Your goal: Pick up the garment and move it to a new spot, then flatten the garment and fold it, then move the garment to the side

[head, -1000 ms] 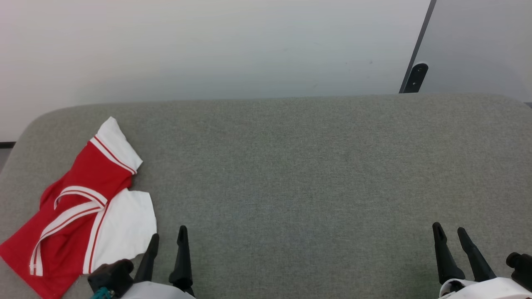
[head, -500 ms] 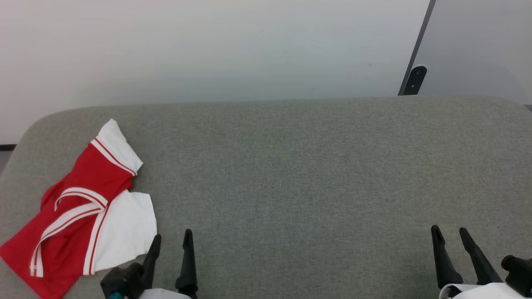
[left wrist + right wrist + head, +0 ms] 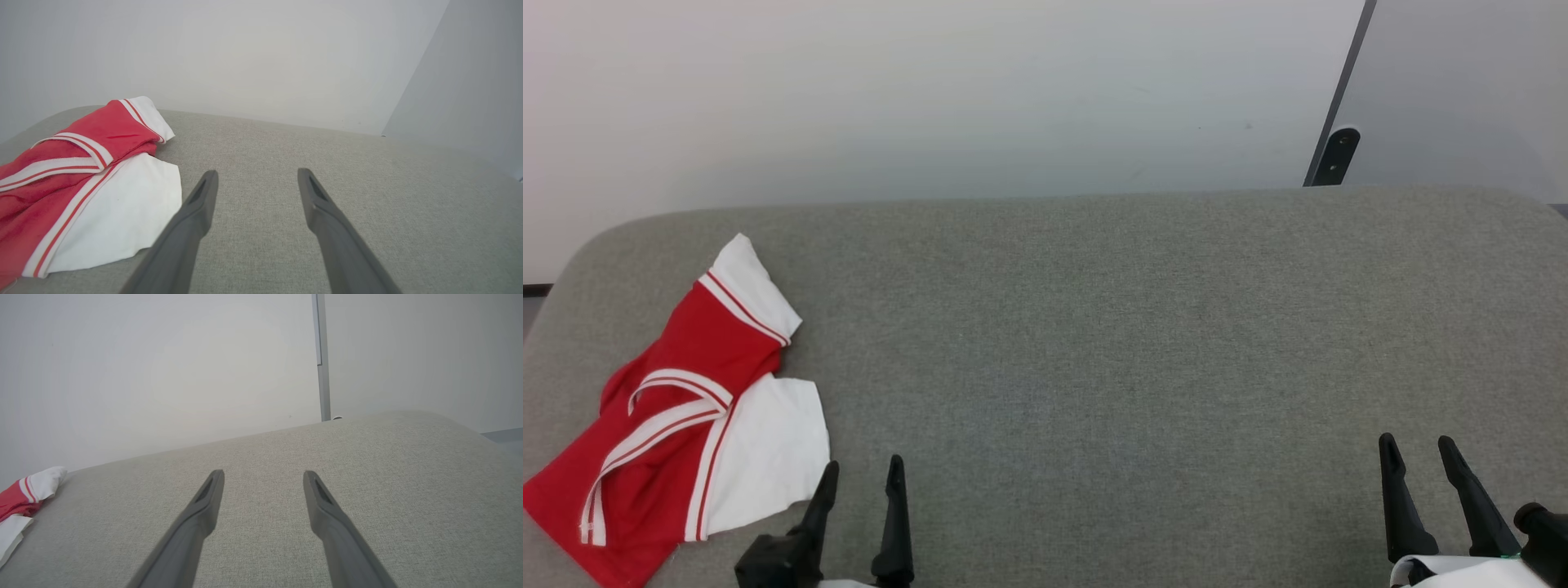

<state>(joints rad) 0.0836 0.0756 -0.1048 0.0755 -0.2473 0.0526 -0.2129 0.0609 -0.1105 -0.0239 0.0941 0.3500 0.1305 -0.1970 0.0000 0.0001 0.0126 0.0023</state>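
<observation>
Grey cushion (image 3: pixel 1094 343): garment (image 3: pixel 686 392) unmoved, left hand (image 3: pixel 863 464) drawn slightly back.

The garment (image 3: pixel 678 408) lies on the table's (image 3: pixel 1094 327) left end, near the front left corner. My left gripper (image 3: pixel 862 465) hangs just right of it, my right gripper (image 3: pixel 1415 441) by the front right corner. A wall (image 3: pixel 931 98) stands behind.

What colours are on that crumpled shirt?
The crumpled soft red T-shirt has white sleeves and red-and-white striped trim; the head view shows it best.
</observation>
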